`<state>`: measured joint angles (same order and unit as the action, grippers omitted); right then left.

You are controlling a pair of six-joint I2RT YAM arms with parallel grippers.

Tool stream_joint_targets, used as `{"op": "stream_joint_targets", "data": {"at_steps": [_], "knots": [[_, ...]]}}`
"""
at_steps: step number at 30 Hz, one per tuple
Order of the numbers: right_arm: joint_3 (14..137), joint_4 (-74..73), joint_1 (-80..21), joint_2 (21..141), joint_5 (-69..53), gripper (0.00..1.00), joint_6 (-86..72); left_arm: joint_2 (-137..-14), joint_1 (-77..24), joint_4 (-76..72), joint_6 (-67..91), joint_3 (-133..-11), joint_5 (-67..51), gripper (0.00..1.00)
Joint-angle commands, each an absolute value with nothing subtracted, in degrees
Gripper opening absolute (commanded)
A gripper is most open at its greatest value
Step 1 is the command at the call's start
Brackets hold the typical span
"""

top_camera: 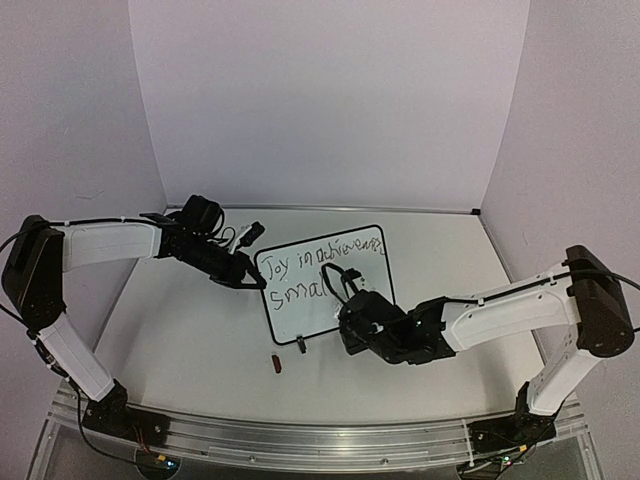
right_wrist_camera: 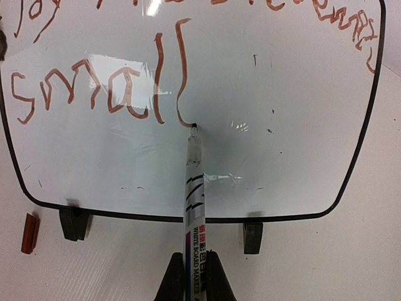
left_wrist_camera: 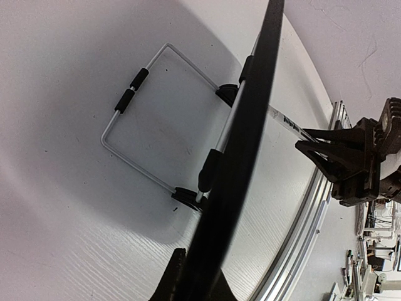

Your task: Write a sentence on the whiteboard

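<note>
right jaws clamped on marker (right_wrist_camera: 193,188) | left jaws pinching whiteboard (right_wrist_camera: 282,94) edge | tip mid-frame, at foot of second 'l' | imo keep pressure light, lift straight off

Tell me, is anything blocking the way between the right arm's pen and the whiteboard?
Nothing visible does. The right end effector holds the pen, whose tip touches the whiteboard at the foot of the last red stroke. The red cap lies on the table, off to the side.

Left gripper (top_camera: 252,281) and right gripper (top_camera: 347,318) both clamped, reaching inward.
</note>
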<state>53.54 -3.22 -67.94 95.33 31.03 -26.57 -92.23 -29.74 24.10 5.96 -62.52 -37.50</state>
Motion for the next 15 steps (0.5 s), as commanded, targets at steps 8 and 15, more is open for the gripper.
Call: {"op": "stream_joint_targets", "data": {"at_steps": [8,15], "knots": [[54.8,-4.6,-68.2,90.3,35.6,0.0,-25.8,-92.0,-29.7,25.1,5.2,-64.2,-32.4,0.0],[52.9,-4.6,-68.2,91.2,33.8,0.0,-28.4,-92.0,-29.7,25.1,5.2,-64.3,-32.6,0.0]]}}
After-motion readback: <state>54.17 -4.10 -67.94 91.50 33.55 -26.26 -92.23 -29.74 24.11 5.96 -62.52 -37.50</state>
